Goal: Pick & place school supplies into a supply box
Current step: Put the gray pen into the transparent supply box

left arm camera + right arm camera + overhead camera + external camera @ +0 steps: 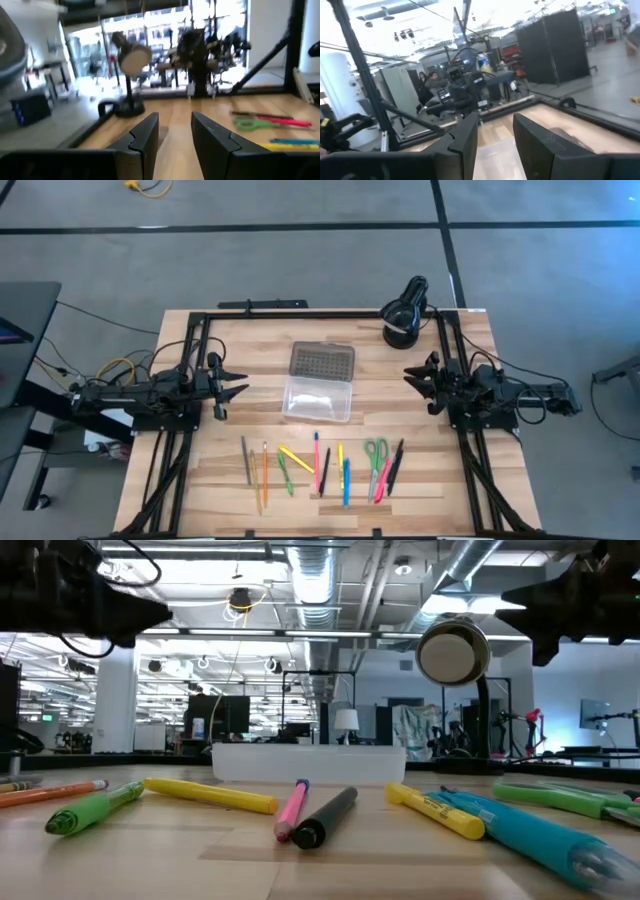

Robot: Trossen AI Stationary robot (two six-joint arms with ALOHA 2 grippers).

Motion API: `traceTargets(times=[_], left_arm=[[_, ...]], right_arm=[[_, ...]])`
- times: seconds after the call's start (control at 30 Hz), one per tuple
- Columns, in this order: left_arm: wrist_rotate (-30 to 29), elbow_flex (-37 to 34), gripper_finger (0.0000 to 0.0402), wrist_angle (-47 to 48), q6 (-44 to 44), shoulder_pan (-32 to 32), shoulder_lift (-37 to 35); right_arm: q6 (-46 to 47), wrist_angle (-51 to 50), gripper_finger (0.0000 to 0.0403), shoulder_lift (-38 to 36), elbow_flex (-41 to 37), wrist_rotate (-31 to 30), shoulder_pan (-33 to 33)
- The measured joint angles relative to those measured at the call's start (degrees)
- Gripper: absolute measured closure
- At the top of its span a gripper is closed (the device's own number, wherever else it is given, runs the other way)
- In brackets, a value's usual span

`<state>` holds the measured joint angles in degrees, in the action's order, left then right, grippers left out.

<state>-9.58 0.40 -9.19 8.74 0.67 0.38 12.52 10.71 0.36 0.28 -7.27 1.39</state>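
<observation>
The school supplies lie in a row near the table's near edge: a grey pencil (246, 460), an orange pencil (264, 476), a yellow marker (296, 459), a pink pen (317, 463), a blue pen (346, 482), green-handled scissors (376, 454) and more. The supply box (319, 396) sits at the table's middle, its dotted lid (322, 361) laid open toward the far edge. My left gripper (240, 382) hovers open left of the box. My right gripper (408, 377) hovers open to its right. The wrist views show the left gripper (175, 135) and the right gripper (495, 135) holding nothing.
A black round lamp (404, 312) stands at the far right corner, close to my right arm. A black frame (300, 313) runs along the table's far and side edges. Bare wood lies between the box and the row of supplies (212, 795).
</observation>
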Motion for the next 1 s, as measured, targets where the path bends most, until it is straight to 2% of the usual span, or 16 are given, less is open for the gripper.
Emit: traceTargets(times=[0.13, 0.23, 0.33, 0.47, 0.63, 0.8, 1.0], left_arm=[[4.6, 0.0, 0.029, -8.0, 4.5, 0.0, 0.0], [0.7, 0.1, 0.029, -14.0, 9.3, 0.0, 0.0], [-1.6, 0.5, 0.029, -14.5, 9.2, 0.0, 0.0], [4.2, 1.6, 0.029, -19.2, 11.8, 0.0, 0.0], [9.2, 5.7, 0.029, -18.8, 15.7, 0.0, 0.7], [10.4, 11.1, 0.029, -18.5, 17.3, 0.0, 6.5], [11.2, 19.4, 0.029, -18.4, 17.2, 0.0, 22.0]], right_arm=[[-5.8, 2.1, 0.0283, 0.0, 0.7, 1.5, 0.3], [-11.0, 7.3, 0.0283, -0.1, 1.9, 2.5, 0.0], [-16.4, 10.3, 0.0283, 0.0, 2.9, 4.4, -0.7], [-20.4, 12.2, 0.0283, 0.0, 5.3, 5.7, -2.0], [-21.5, 12.2, 0.0283, 1.2, 8.8, 5.7, -2.1], [-23.5, 12.2, 0.0283, 5.7, 12.7, 5.7, -2.1], [-24.6, 12.1, 0.0283, 16.4, 18.5, 5.7, -2.1]])
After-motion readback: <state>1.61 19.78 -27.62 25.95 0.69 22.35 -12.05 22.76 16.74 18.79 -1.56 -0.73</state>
